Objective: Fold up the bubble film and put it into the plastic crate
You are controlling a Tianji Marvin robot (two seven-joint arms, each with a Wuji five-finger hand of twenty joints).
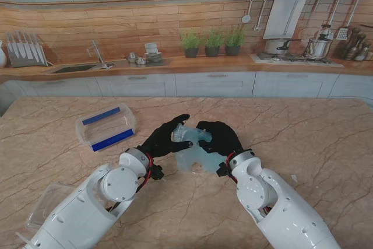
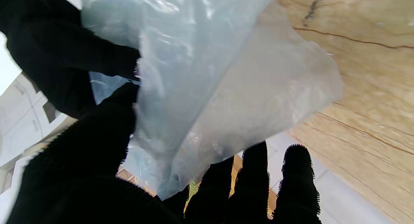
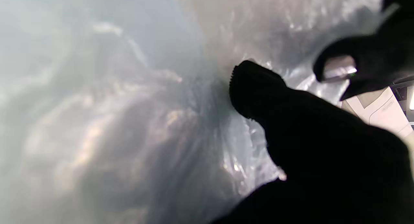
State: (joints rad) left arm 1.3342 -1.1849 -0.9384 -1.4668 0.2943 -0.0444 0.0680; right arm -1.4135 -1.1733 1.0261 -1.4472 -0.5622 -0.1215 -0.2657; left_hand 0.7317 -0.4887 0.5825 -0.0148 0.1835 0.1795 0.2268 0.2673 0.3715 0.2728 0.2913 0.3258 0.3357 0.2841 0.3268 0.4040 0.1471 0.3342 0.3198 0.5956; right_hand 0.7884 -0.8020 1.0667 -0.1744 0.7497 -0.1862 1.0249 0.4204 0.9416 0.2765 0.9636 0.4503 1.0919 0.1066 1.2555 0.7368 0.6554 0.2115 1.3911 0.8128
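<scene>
From the stand camera I looked down on a marble-patterned table [image 1: 303, 144] with a kitchen counter [image 1: 175, 65] behind it; both white arms rose from the bottom corners and met near the middle of the table, each ending in a black-gloved hand; the left hand [image 1: 166, 138] and the right hand [image 1: 220, 137] faced each other, the left still wide open and the right partly closed on the bubble film [image 1: 192, 154], a pale, translucent sheet that was bunched up between them; the upper edge of the film was between the two hands, while its lower part hung toward me and seemed to touch the table, though I could not be sure; the plastic crate [image 1: 106, 126], clear with blue bands along its sides, sat on the table to the left of the hands and a little farther from me, apart from the film; in the left wrist camera the film [image 2: 207, 88] filled most of the picture, draped over dark fingers [image 2: 255, 185], with the tabletop beyond; in the right wrist camera the film [image 3: 113, 114] was a blurred grey-blue mass pressed close, with one black finger [image 3: 258, 88] pushed against it.
</scene>
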